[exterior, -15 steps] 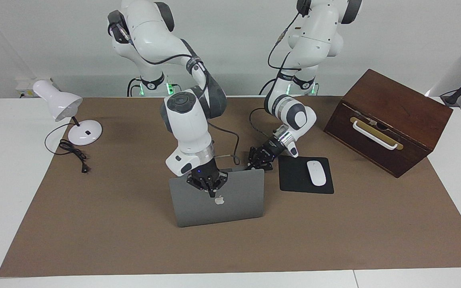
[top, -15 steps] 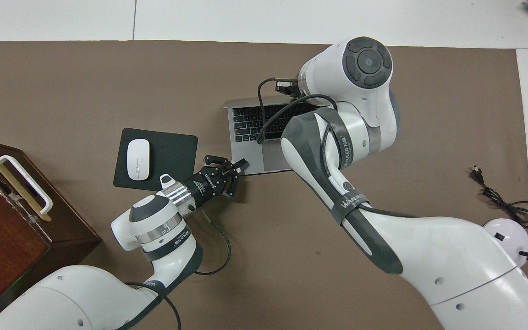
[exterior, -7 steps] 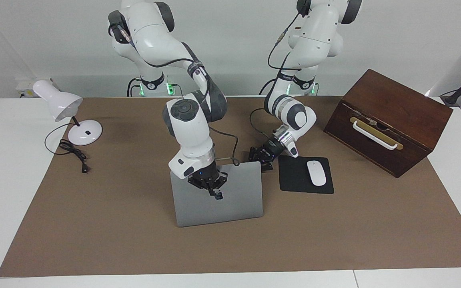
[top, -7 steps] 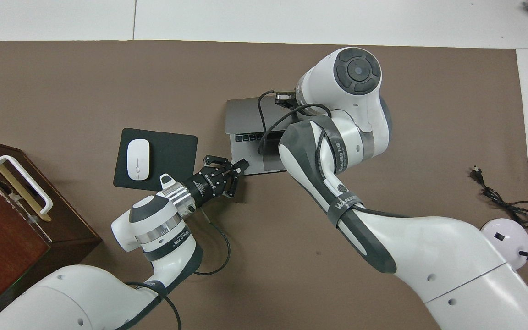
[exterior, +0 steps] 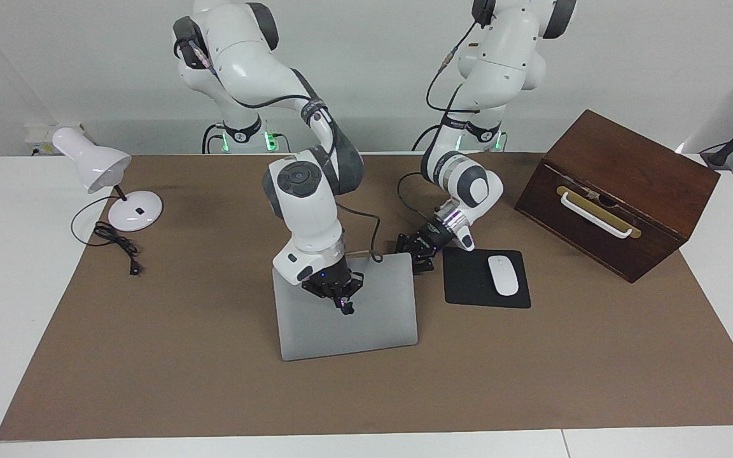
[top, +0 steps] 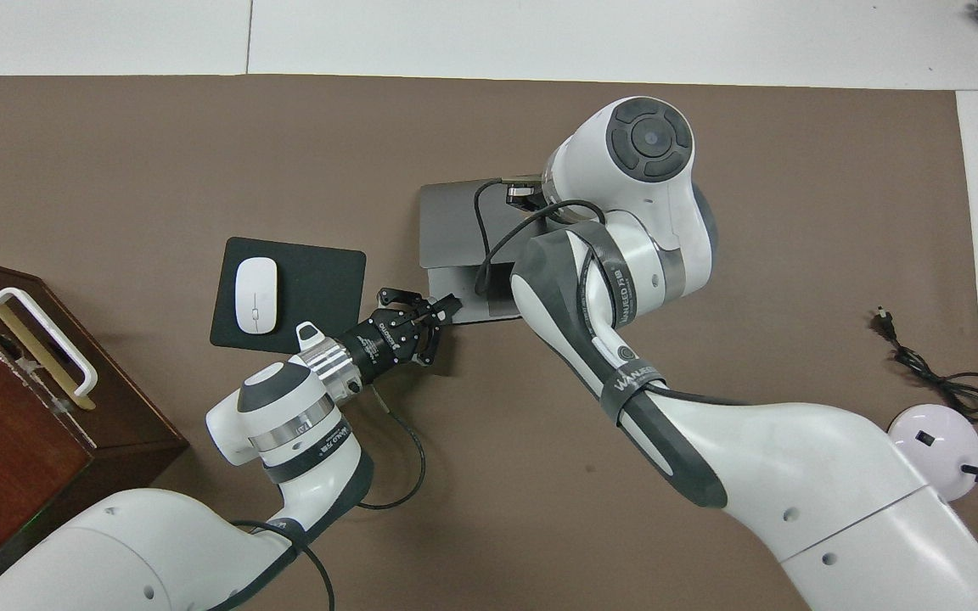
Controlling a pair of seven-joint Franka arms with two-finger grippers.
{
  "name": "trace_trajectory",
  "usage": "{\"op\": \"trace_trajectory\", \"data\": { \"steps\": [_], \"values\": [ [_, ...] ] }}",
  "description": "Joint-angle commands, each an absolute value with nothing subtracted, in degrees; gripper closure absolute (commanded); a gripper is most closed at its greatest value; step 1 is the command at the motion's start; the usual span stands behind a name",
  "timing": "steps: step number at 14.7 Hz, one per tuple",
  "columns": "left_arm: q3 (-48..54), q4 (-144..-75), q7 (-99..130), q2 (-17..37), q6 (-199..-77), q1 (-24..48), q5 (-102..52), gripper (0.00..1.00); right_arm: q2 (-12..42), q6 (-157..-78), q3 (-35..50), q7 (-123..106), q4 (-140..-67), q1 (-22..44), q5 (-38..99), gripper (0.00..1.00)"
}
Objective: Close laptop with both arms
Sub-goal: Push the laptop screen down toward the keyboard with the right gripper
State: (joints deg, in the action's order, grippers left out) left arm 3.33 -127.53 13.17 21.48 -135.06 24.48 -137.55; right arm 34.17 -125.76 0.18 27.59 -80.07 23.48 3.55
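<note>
The slim silver-grey rectangular laptop (exterior: 347, 315) lies near the middle of the brown-covered surface (exterior: 182, 356), its lid almost flat on the deck. The right tool (exterior: 344, 306), fingertips together and holding nothing, presses on the lid. The left tool (exterior: 412, 249), also closed and empty-handed, sits at the laptop's corner nearest the robots, beside the black rectangular mouse pad (exterior: 471, 283) carrying a white mouse (exterior: 503, 275).
</note>
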Motion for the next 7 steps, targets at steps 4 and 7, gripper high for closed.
{"op": "trace_trajectory", "data": {
  "steps": [4,7],
  "values": [
    [3.52,-127.44,8.26,29.79,-136.58,23.55,-137.90,1.00,33.22,-125.07,0.70,28.65,-82.88,23.20,4.75,1.00],
    [3.52,-127.44,7.30,30.50,-135.79,23.47,-137.90,1.00,33.31,-125.15,0.70,28.56,-83.58,23.20,4.75,1.00]
  ]
}}
